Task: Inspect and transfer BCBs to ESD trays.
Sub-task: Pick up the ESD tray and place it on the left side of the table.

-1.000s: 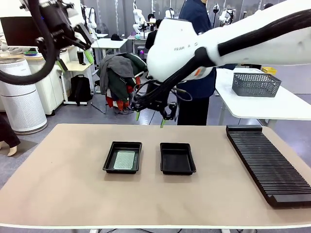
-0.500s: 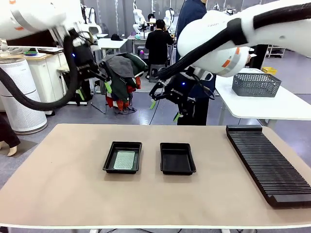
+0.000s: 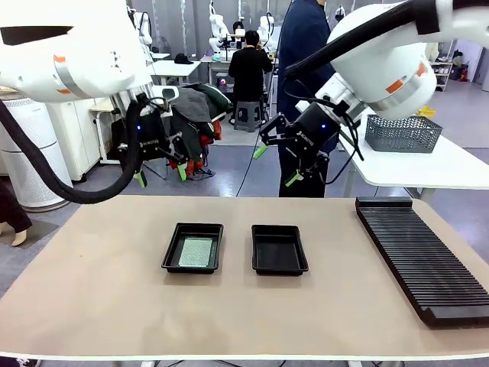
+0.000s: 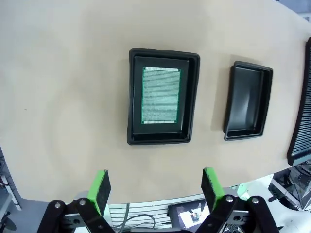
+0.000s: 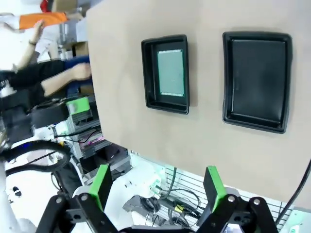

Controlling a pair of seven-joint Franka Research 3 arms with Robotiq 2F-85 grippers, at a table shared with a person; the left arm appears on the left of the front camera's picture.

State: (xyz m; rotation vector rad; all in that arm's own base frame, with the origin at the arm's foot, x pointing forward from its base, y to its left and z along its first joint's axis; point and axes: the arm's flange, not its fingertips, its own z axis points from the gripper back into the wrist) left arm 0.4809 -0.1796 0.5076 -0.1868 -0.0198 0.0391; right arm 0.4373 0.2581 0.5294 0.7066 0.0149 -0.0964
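Observation:
Two black ESD trays lie side by side mid-table. The left tray (image 3: 192,248) (image 4: 163,96) (image 5: 166,74) holds a green BCB (image 3: 195,251) (image 4: 161,95) (image 5: 172,72) flat on its floor. Nothing lies in the right tray (image 3: 280,249) (image 4: 248,108) (image 5: 256,80). My left gripper (image 3: 161,174) (image 4: 158,192) hangs open high above the table's far left edge, fingers empty. High over the far edge behind the right tray, my right gripper (image 3: 276,164) (image 5: 159,185) is open and empty too.
A long black ribbed rack (image 3: 420,256) runs along the table's right side. A person in dark clothes (image 3: 306,84) stands beyond the far edge behind my right arm. A grey mesh basket (image 3: 403,131) sits on a white table farther right.
Both arms have swung, the left gripper moving right and lower, the right gripper shifting right. Both stayed open. The trays and board have not moved.

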